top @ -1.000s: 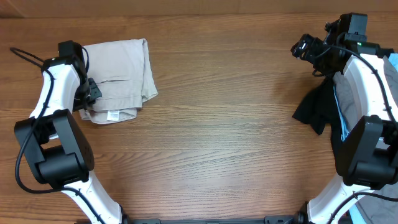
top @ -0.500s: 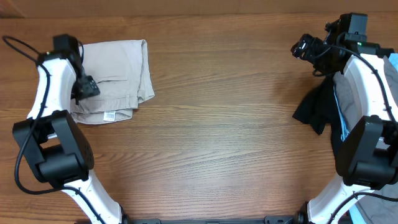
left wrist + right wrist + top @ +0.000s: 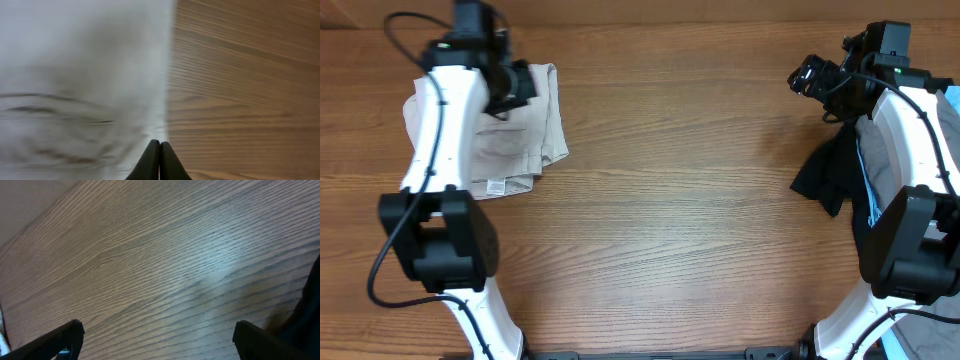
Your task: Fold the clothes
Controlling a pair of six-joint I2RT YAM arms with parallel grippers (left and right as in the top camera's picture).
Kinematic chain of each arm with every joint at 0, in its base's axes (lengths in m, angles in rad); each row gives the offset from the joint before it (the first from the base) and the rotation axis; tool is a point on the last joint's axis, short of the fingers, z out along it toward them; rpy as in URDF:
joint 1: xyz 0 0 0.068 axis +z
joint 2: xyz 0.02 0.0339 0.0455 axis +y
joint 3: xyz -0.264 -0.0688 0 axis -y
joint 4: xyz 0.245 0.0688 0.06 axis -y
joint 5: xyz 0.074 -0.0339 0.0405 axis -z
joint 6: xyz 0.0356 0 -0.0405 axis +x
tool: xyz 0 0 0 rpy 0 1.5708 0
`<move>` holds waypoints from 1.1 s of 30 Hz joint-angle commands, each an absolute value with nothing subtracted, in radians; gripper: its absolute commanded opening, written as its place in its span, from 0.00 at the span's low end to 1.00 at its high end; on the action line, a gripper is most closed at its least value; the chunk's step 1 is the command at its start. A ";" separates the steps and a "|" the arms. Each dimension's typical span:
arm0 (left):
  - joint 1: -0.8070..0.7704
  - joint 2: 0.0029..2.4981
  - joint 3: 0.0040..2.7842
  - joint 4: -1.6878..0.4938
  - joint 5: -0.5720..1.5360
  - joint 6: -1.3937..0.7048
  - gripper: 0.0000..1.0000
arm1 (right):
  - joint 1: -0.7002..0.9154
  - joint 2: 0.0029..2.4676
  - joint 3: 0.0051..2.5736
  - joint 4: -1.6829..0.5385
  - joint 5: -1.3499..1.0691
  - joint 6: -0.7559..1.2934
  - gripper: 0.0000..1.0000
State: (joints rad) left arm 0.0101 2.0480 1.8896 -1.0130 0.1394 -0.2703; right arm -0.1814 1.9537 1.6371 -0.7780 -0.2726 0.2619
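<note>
The left claw [image 3: 160, 145] is pinched fully together, its two dark fingertips meeting with nothing seen between them. It is poised over an edge of the cream shorts [image 3: 75, 75], where the cloth gives way to bare wood. From overhead, this claw is above the far part of the shorts, which lie folded into a compact bundle at the far left of the surface [image 3: 670, 220], a small white tag [image 3: 500, 185] at their near edge. The right claw [image 3: 157, 332] is spread wide and empty above bare wood at the far right. A black garment [image 3: 832, 170] lies crumpled just beside its arm.
</note>
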 commanded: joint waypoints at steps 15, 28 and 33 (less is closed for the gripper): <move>-0.195 2.143 1.678 -0.812 0.018 -0.315 0.04 | -0.181 1.947 1.644 -0.773 -0.271 0.262 1.00; -0.161 2.247 1.671 -0.878 -0.072 -0.314 0.04 | -0.181 1.947 1.644 -0.773 -0.271 0.262 1.00; -0.094 2.247 1.671 -0.949 -0.107 -0.313 0.04 | -0.181 1.947 1.644 -0.773 -0.271 0.262 1.00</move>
